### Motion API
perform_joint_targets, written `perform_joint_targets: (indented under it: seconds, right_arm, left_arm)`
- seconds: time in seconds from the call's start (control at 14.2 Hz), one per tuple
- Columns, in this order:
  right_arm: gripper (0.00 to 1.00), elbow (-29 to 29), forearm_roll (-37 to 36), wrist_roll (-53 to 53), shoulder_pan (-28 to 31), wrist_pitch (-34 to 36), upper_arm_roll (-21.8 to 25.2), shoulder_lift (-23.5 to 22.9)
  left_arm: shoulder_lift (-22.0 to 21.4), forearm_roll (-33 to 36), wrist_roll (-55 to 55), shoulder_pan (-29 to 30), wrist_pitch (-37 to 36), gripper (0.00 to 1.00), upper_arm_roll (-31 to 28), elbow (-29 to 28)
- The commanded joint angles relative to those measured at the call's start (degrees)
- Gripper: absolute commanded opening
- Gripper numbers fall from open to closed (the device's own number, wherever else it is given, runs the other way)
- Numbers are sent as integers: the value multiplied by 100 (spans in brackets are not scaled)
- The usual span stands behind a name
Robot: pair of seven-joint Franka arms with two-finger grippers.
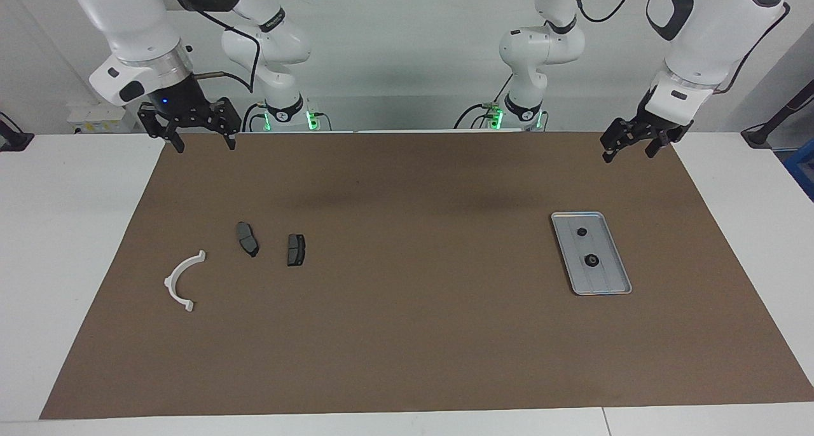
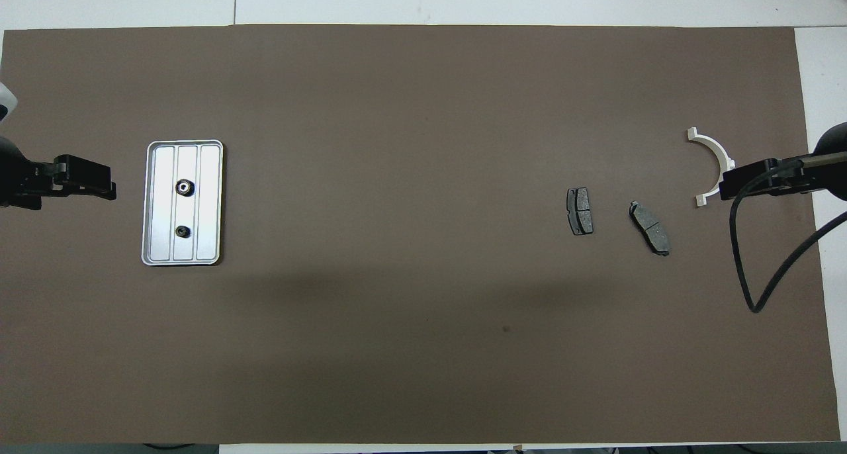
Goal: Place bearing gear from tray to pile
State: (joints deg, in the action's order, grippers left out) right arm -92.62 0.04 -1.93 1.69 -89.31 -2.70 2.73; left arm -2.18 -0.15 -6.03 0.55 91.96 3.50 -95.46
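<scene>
So, both your arms are waiting up high with fingers spread.
Your left gripper point(image 1: 626, 149) and right gripper point(image 1: 202, 140) hold nothing; two gears point(image 1: 591, 261) sit in the tray point(image 1: 573, 258), well apart from the pile point(image 1: 247, 239).

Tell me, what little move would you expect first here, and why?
Probably the left gripper comes down over the tray, toward one of the two small dark gears lying in it. That arm stands at the tray's end of the table, and its jaws are open and hold nothing. The right gripper waits, open, above the table's edge near the white bracket and two dark plates.
</scene>
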Motion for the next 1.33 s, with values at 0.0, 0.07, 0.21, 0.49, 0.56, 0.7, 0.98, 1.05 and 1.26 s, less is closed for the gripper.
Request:
perform_joint_targets:
  seconds: [0.0, 0.07, 0.21, 0.49, 0.56, 0.7, 0.98, 1.05, 1.26]
  right_arm:
    - [100, -72, 66, -132, -2, 28, 6, 78]
    - [100, -72, 75, -132, -2, 28, 15, 78]
    - [100, -72, 75, -132, -2, 36, 15, 78]
    - [100, -72, 75, -132, -2, 28, 15, 78]
    - [100, -72, 75, -132, -2, 28, 15, 78]
    - [100, -64, 75, -132, -2, 28, 15, 78]
    - [100, -64, 75, -132, 7, 28, 15, 78]
    - [100, -72, 75, -132, 7, 28, 15, 78]
    - [100, -64, 75, -132, 7, 28, 15, 78]
  left_arm:
    - [-11, -64, 84, 103, -90, 100, 72, 72]
    - [-20, -73, 93, 103, -90, 100, 63, 72]
    - [-28, -91, -29, 103, -47, 100, 54, 19]
    - [-125, -100, -760, 182, 697, 100, 63, -402]
    - [-47, -91, -760, 226, 1066, 100, 63, -586]
    - [155, -47, -603, 296, 1830, 100, 54, -1086]
    - [805, -38, -153, 508, 3631, 100, 28, -1956]
    - [1015, -29, -153, 516, 3897, 100, 19, -2037]
    - [1517, 216, -188, 429, 4225, 91, 19, -1985]
